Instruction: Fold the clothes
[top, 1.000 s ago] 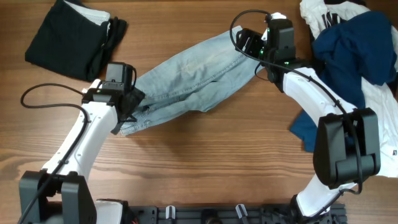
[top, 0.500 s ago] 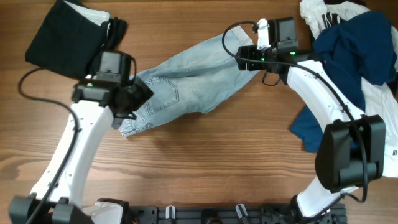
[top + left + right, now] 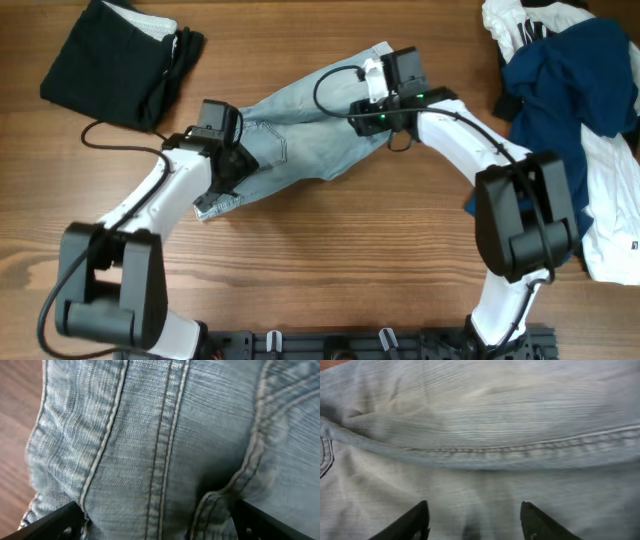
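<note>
**Jeans in hand; most of the folding outstanding**

Overhead view: jeans point(image 3: 300, 130) lie slantwise across the middle of the table point(image 3: 330, 270), bunched and not yet squared into a fold. The left gripper point(image 3: 228, 168) sits on their lower-left end, near the back pocket. The right gripper point(image 3: 372, 108) sits on their upper-right end. A black garment point(image 3: 105, 60) lies folded at the far left corner. A heap of navy and white clothes point(image 3: 570, 90) lies loose at the right edge, with the right arm over its near edge.

Left wrist view: denim seams and a pocket edge fill the frame. The fingers point(image 3: 55, 521) stand spread wide at the bottom corners, with cloth lying flat between them and no fold seen pinched.

Right wrist view: pale denim with one long seam. The fingers point(image 3: 406, 524) are likewise parted over flat cloth.

Assessment: one item appears finished, the jeans are part-way, and the heap is untouched.
</note>
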Robot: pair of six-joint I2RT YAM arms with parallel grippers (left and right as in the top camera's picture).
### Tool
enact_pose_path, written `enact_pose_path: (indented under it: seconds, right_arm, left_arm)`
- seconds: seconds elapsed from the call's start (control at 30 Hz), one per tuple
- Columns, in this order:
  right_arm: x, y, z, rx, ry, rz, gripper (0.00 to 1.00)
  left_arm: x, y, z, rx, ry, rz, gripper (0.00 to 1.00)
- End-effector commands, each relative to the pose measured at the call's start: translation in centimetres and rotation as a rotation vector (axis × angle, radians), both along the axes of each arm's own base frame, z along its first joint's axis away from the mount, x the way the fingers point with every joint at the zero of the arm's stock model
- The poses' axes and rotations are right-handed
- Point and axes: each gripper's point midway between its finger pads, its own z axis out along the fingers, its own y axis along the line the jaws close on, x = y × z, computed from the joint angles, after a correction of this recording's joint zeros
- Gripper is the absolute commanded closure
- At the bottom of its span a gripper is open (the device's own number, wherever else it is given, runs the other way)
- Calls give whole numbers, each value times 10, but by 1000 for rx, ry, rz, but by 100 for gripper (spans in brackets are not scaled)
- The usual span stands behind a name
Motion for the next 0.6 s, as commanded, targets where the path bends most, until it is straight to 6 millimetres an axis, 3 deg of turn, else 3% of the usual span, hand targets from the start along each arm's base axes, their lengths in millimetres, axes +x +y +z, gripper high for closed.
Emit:
enact_pose_path:
  seconds: [0.0,0.1,0.3,0.37,0.47,0.57]
  right_arm:
    - [5,1,-19,-5,27,-49,45]
    - [16,4,-26,6,-9,-59,46]
    - [65,17,-17,91,-212,-99,44]
    - [84,18,-4,124,-305,-132,36]
    - [118,16,42,249,-459,-217,24]
    - [133,14,69,301,-466,-203,21]
  left_arm:
    - [-2,1,-17,17,38,-9,5]
    - [-2,1,-19,19,41,-9,5]
    - [-2,2,-19,21,38,-9,5]
    - [-2,2,-19,21,38,-9,5]
    - [-1,2,-19,21,38,-9,3]
    - [-1,2,-19,21,38,-9,1]
